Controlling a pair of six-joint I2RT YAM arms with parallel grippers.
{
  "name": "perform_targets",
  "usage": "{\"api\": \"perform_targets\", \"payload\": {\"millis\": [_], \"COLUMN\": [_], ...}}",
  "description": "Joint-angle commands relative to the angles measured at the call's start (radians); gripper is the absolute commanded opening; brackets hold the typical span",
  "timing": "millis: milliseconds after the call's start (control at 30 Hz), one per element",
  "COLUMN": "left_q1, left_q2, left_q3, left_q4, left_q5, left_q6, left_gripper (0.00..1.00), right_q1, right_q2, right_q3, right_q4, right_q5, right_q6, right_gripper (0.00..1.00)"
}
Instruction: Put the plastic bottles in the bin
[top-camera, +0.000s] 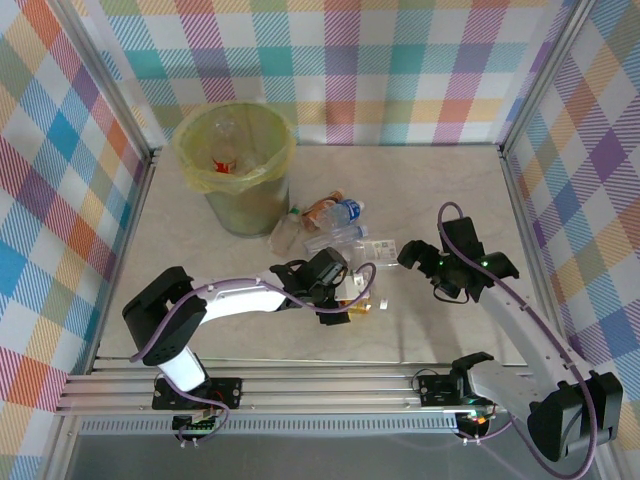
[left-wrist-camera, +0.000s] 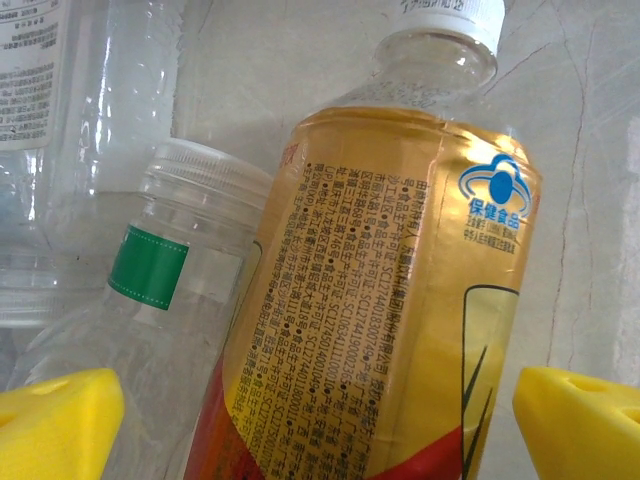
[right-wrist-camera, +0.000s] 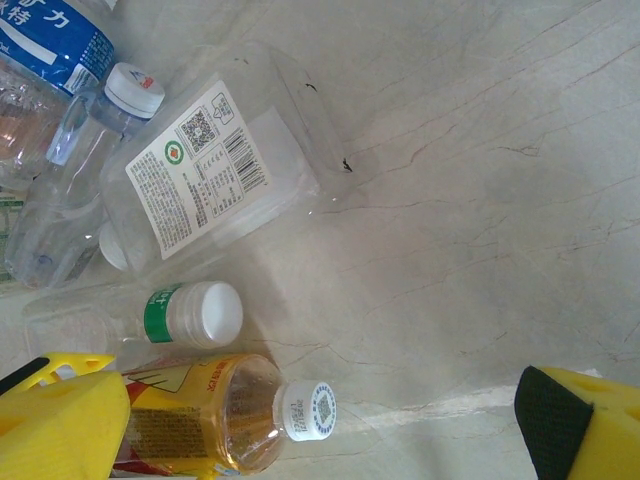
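The bin (top-camera: 237, 165) stands at the back left with a red-labelled bottle inside. Several plastic bottles (top-camera: 330, 225) lie in a heap just right of it. My left gripper (top-camera: 352, 295) is open and low over a yellow-and-red-labelled bottle (left-wrist-camera: 400, 280), which lies between its yellow pads (left-wrist-camera: 55, 420) without being squeezed. A clear bottle with a green label (left-wrist-camera: 150, 270) lies against it. My right gripper (right-wrist-camera: 320, 430) hangs open above the table to the right of the heap. Below it I see the yellow bottle's white cap (right-wrist-camera: 305, 410).
A clear bottle with a white label (right-wrist-camera: 200, 170) and a blue-labelled bottle (right-wrist-camera: 50, 40) lie further into the heap. Bare marbled table (right-wrist-camera: 480, 200) stretches to the right. Checked walls and metal rails close the workspace on three sides.
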Motion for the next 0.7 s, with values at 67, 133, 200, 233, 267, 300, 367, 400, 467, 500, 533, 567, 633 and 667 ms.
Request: {"api": "perform_targets", "payload": {"millis": [67, 133, 200, 233, 267, 300, 367, 400, 467, 500, 533, 567, 633, 667], "left_q1": [-0.002, -0.003, -0.003, -0.003, -0.003, -0.003, -0.003, -0.003, -0.004, -0.005, -0.005, -0.005, -0.009, -0.012], "left_q2": [-0.021, -0.025, -0.037, -0.043, -0.049, -0.055, -0.065, -0.068, -0.079, -0.083, -0.087, -0.091, -0.098, -0.1], "left_q3": [-0.032, -0.037, -0.047, -0.051, -0.052, -0.053, -0.054, -0.055, -0.061, -0.06, -0.061, -0.061, -0.061, -0.061], "left_q4": [-0.038, -0.038, -0.032, -0.029, -0.028, -0.029, -0.028, -0.025, -0.012, -0.009, -0.009, -0.011, -0.015, -0.019], "left_q5": [0.037, 0.043, 0.046, 0.045, 0.046, 0.046, 0.043, 0.041, 0.042, 0.044, 0.047, 0.051, 0.06, 0.064], "left_q6": [-0.024, -0.03, -0.031, -0.032, -0.03, -0.029, -0.025, -0.024, -0.022, -0.021, -0.02, -0.02, -0.019, -0.02], "left_gripper": [0.99, 0.98, 0.98, 0.98, 0.98, 0.98, 0.99, 1.0, 1.0, 1.0, 1.0, 1.0, 1.0, 1.0], "right_q1": [-0.004, -0.004, -0.004, -0.004, -0.004, -0.004, -0.004, -0.004, -0.004, -0.004, -0.004, -0.004, -0.004, -0.004], "right_q2": [-0.008, -0.008, -0.008, -0.008, -0.008, -0.007, -0.003, -0.001, 0.006, 0.008, 0.011, 0.015, 0.015, 0.015], "right_q3": [-0.016, -0.017, -0.016, -0.015, -0.014, -0.013, -0.01, -0.009, -0.007, -0.007, -0.006, -0.005, -0.006, -0.006], "right_q4": [0.023, 0.024, 0.022, 0.021, 0.022, 0.023, 0.022, 0.025, 0.03, 0.03, 0.03, 0.031, 0.033, 0.033], "right_q5": [-0.021, -0.022, -0.021, -0.021, -0.021, -0.021, -0.02, -0.021, -0.025, -0.026, -0.027, -0.028, -0.029, -0.028], "right_q6": [-0.012, -0.013, -0.012, -0.013, -0.013, -0.013, -0.015, -0.014, -0.015, -0.014, -0.014, -0.015, -0.014, -0.014], "right_gripper": [1.0, 1.0, 1.0, 1.0, 1.0, 1.0, 1.0, 1.0, 1.0, 1.0, 1.0, 1.0, 1.0, 1.0]}}
